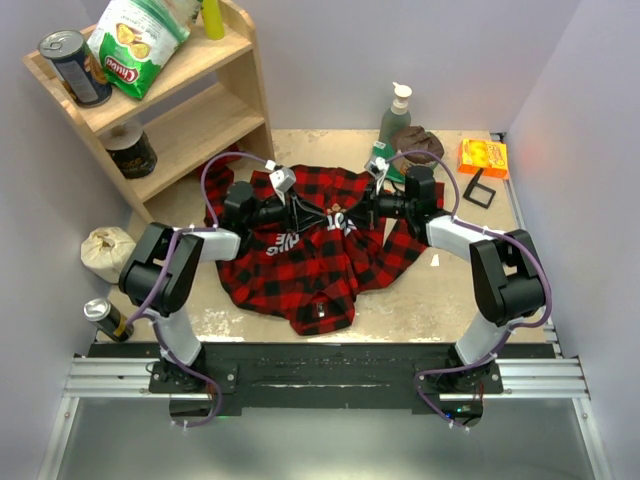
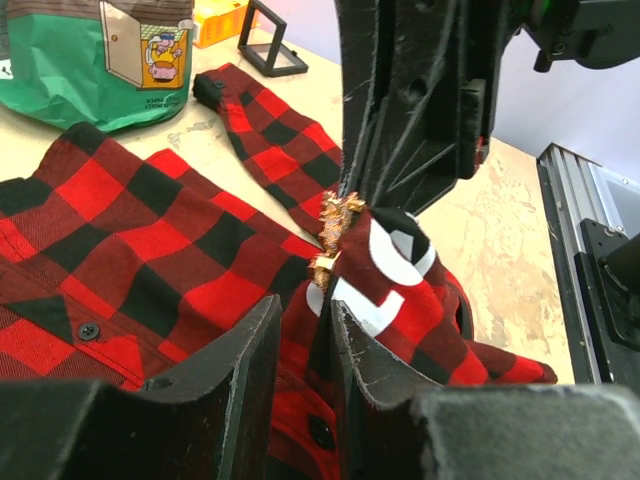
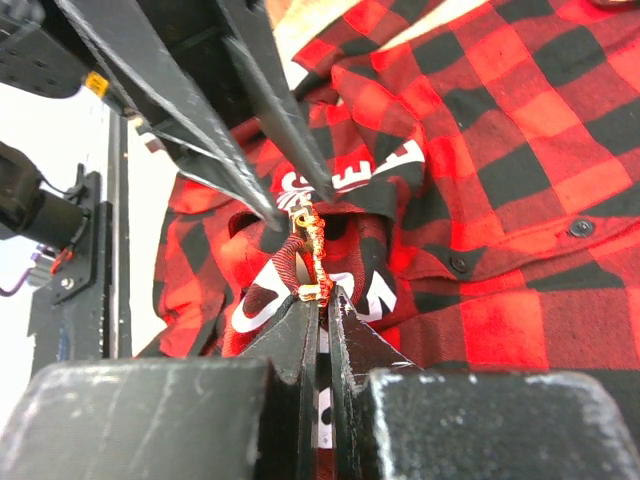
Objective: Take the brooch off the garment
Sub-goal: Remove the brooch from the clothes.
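Top external: table (image 1: pixel 440 290) with a wooden shelf (image 1: pixel 250 95) at far left and a chip bag (image 1: pixel 135 40) on its top board. The garment (image 1: pixel 300 280) lies spread mid-table, red-black plaid, rumpled, one sleeve trailing right. Both arms reach in over it from either side and the fingers meet nose to nose above the shirt's centre.

Left wrist: the left gripper (image 2: pixel 303 312) has a raised fold of the plaid in front of its open fingers, so it is gaping, not grasping cloth. The fold stands up in a peak. The white lettering on the plaid wraps the top of that peak, just beyond the fingertips.

Right wrist: the right gripper (image 3: pixel 318 300) is closed, with a narrow slit between the fingers, which nip the near end of the brooch (image 3: pixel 312 245). The brooch is a thin gold-tan strip running from those tips up to the bunched fabric at the lettering's edge. Its far end sits right between the left fingers' tips, touching the cloth. It looks attached to the shirt there, though the pin itself is too small to make out.
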Motion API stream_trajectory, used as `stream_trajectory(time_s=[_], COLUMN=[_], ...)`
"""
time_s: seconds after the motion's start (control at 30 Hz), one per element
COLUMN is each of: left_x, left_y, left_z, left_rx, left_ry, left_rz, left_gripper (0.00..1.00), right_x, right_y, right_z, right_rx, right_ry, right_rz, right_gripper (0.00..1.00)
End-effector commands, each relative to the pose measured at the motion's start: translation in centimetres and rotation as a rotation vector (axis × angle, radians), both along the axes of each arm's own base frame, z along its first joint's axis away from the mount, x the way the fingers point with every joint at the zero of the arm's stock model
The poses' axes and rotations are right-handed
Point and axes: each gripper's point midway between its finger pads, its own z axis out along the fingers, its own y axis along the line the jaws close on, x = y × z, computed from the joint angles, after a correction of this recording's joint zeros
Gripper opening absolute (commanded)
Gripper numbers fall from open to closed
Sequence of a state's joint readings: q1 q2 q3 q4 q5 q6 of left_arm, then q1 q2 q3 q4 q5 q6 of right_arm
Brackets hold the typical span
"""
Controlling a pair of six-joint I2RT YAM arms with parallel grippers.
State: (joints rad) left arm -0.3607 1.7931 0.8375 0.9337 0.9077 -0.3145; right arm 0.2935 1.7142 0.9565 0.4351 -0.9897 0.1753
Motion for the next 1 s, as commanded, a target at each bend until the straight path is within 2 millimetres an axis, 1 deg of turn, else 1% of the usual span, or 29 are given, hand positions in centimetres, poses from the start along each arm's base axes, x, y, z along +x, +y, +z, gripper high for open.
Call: stream_trajectory(time_s=[0.0,0.1,0.23,0.43,0.67,0.8,0.83,0.97], left_x=[0.6,0.6,0.4,-1.0,-2.8,-3.0,-3.0,-3.1], left_y=[-0.3,-0.5,-1.0,-1.9,-2.9,-2.9,-2.9,-2.9], left_z=[0.2,-0.2,-0.1,0.1,0.1,0.3,0.3,-0.5], left_rx=[-0.035,-0.046,-0.067,-0.108,-0.127,-0.121,-0.118,-0.112], left_ry=[-0.015,0.012,0.029,0.055,0.084,0.073,0.072,0.097], left_rz=[0.026,0.028,0.02,-0.029,-0.086,-0.093,-0.092,-0.1], left_gripper=[0.31,0.31,0.31,0.3,0.29,0.29,0.29,0.29], right_x=[0.0,-0.3,-0.5,-0.5,0.9,1.7,1.9,2.4], right_y=[0.3,0.4,0.5,0.6,0.4,0.1,0.0,-0.4], right_z=[1.6,1.8,2.0,1.2,0.6,0.3,0.2,0.4], right_rx=[0.055,0.066,0.082,0.107,0.115,0.077,0.06,0.036], right_ry=[-0.044,-0.038,-0.03,0.007,0.012,0.001,-0.025,-0.061], right_rz=[0.034,0.041,0.05,0.041,-0.044,-0.089,-0.092,-0.123], right_gripper=[0.0,0.0,0.0,0.0,0.0,0.0,0.0,0.0])
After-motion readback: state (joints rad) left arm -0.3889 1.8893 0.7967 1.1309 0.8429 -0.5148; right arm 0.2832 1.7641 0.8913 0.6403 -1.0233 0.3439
